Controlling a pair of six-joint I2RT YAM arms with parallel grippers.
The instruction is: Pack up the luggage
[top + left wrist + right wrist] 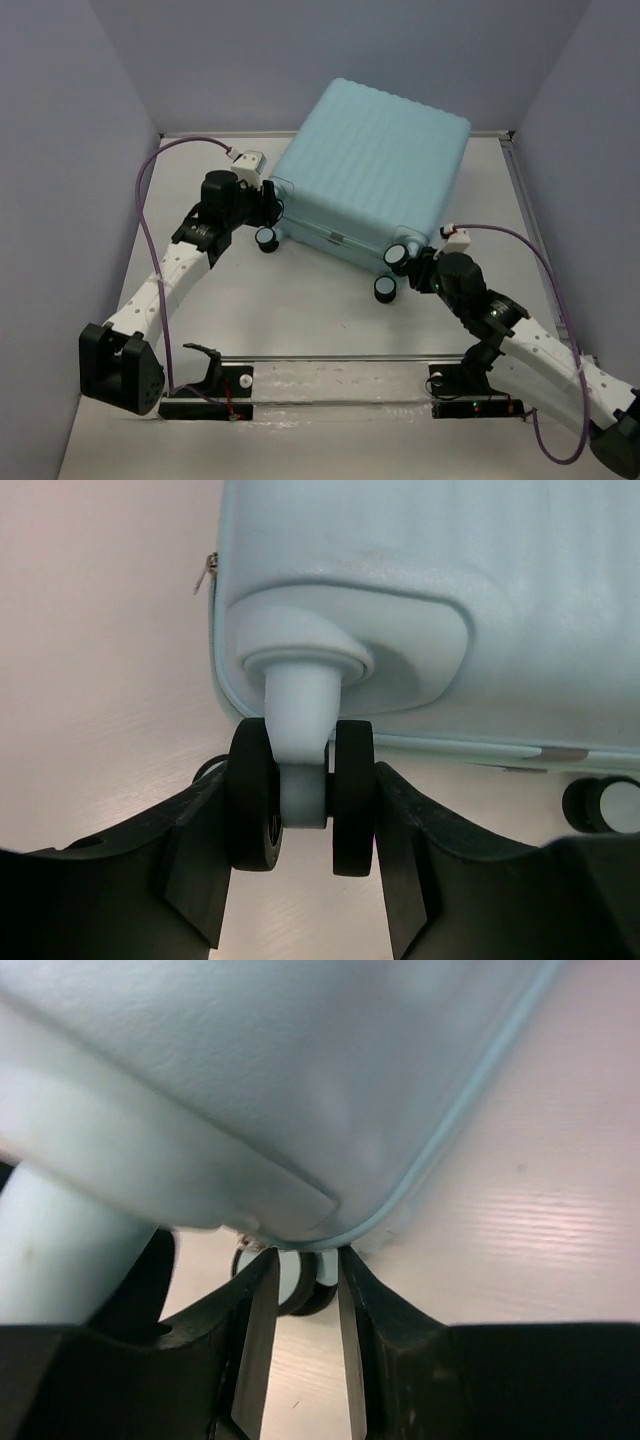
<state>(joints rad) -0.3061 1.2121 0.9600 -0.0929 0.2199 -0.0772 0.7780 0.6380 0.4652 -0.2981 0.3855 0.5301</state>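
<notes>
Pale desk (pixel 300 330), grey walls (pixel 60 150). The closed suitcase (pixel 370 170) lies flat at the back, wheel end on the near side. Here the left end effector (pixel 303 780) is clamped on a corner wheel (pixel 352 800), and the right end effector (pixel 303 1257) sits at the other corner (can't tell if it's gripping).

even, soft overhead light; faint shadows under the luggage (pixel 372 170); mild glare on the counter (pixel 540 1220); wrist close-ups blur.
</notes>
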